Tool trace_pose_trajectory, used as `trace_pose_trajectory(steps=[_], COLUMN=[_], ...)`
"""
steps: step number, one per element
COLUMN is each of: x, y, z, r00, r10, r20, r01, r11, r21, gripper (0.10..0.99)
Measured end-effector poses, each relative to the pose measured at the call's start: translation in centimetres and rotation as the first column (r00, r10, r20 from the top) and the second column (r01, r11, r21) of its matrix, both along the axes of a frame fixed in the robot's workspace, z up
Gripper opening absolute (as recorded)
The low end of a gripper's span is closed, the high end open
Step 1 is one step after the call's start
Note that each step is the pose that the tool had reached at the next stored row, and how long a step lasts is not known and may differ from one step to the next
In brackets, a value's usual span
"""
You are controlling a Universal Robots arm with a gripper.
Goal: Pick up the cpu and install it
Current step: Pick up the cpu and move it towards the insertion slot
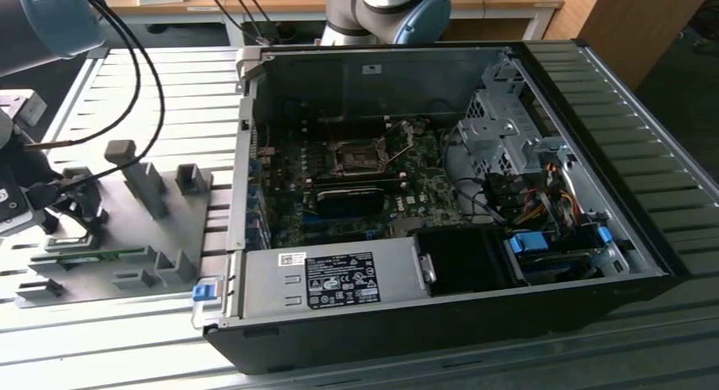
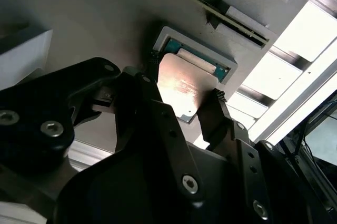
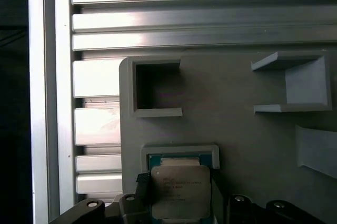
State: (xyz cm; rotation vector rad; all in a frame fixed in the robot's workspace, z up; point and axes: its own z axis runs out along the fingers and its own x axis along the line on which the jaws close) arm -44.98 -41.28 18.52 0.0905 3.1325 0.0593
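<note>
The gripper (image 2: 182,88) is pinching the cpu (image 3: 180,192) by two opposite edges, holding it between its wide-set fingers (image 2: 221,113) over the grey pocket (image 3: 179,151), while the socket (image 1: 357,158) inside the open computer case (image 1: 450,331) is lying toward three o'clock from it in the exterior view.

Strong light is flooding the slatted aluminium desk (image 1: 101,344) in the exterior view, washing its rails near white, while the open computer case (image 1: 371,82) stays much dimmer inside, its walls shading the motherboard (image 1: 422,196). Over to the second wrist view: the cpu (image 2: 181,92) throws back a warm, blown-out sheen off its metal lid, the slats beyond it flare to pure white, and the black claw (image 2: 184,86) looms as an unlit mass. In the first wrist view the rails glare in bright bands, the grey fixture plate (image 3: 237,139) is evenly lit with soft shadow pooled in its pockets, and one margin drops to black.
</note>
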Motion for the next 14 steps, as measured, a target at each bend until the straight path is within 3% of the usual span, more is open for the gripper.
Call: trace_pose_trajectory(steps=[8,14], x=[0.00,0.00], y=[0.00,-0.01], z=[1.07,1.43], r00=[1.0000,1.0000], r10=[0.000,0.000], r20=[-0.0001,-0.0011], r01=[0.000,0.000], r11=[1.0000,1.0000], r21=[0.001,0.004], gripper=[0.545,0.545])
